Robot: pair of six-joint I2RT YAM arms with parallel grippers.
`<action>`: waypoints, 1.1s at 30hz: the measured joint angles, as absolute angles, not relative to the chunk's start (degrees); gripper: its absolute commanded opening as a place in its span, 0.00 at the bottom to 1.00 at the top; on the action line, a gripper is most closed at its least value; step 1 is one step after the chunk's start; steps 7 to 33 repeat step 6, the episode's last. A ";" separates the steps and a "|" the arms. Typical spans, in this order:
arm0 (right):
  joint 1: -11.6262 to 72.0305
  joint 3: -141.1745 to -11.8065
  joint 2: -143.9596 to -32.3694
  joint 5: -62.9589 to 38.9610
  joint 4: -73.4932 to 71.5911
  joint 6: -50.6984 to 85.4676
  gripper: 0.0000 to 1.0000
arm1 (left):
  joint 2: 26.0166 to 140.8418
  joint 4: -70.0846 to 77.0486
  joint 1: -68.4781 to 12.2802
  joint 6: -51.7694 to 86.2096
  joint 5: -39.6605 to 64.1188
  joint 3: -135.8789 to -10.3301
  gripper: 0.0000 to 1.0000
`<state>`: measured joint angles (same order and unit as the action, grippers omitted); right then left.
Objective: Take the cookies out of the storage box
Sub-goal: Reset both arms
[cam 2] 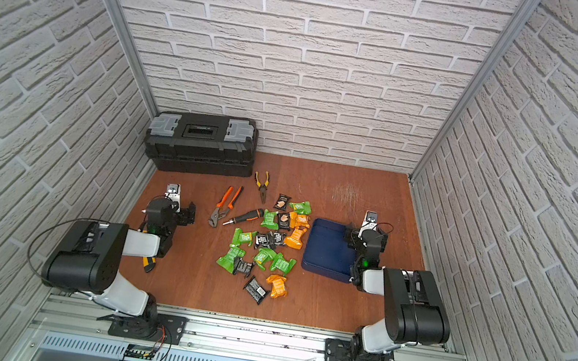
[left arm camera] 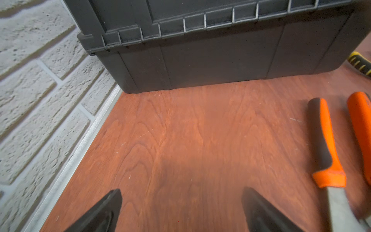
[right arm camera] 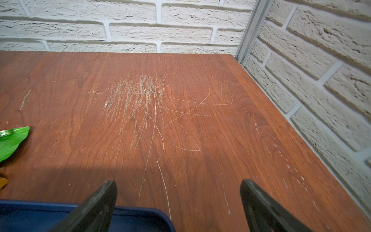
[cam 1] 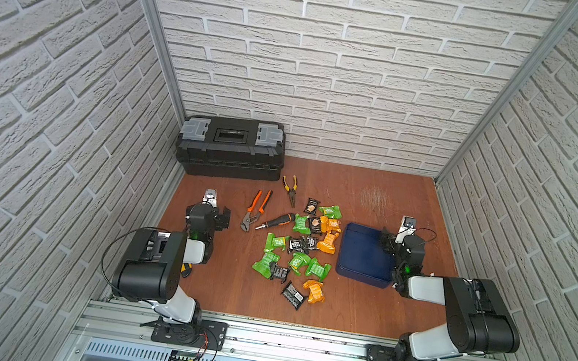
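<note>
The cookies (cam 1: 303, 246), several green, orange and black packets, lie scattered on the wooden table in both top views (cam 2: 267, 240), left of the storage box. The storage box (cam 1: 361, 255) is a shallow navy tray, and what shows of its inside is bare. My right gripper (cam 1: 387, 237) hovers open over the tray's far right corner. In the right wrist view its jaws (right arm camera: 178, 181) stand wide apart with nothing between them, above the tray's rim (right arm camera: 140, 219), and a green packet (right arm camera: 12, 138) shows at the edge. My left gripper (cam 1: 222, 218) is open and empty (left arm camera: 181, 190) over bare wood.
A black toolbox (cam 1: 231, 146) stands at the back left against the wall. Orange-handled pliers (cam 1: 256, 209), yellow-handled pliers (cam 1: 290, 189) and a screwdriver (cam 1: 276, 222) lie between the left gripper and the packets. A yellow-black tool (cam 1: 186, 270) lies under the left arm. Brick walls close in three sides.
</note>
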<state>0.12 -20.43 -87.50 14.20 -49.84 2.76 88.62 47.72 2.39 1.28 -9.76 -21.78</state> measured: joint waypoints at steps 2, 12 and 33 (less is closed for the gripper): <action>0.12 -20.43 -87.50 14.26 -49.84 2.79 1.00 | 88.62 47.68 2.70 1.34 -9.43 -21.80 0.98; 0.16 -20.43 -87.50 14.33 -49.84 2.76 1.00 | 88.62 47.59 2.98 1.58 -8.82 -21.80 0.98; 0.16 -20.43 -87.50 14.33 -49.84 2.76 1.00 | 88.62 47.59 2.98 1.58 -8.82 -21.80 0.98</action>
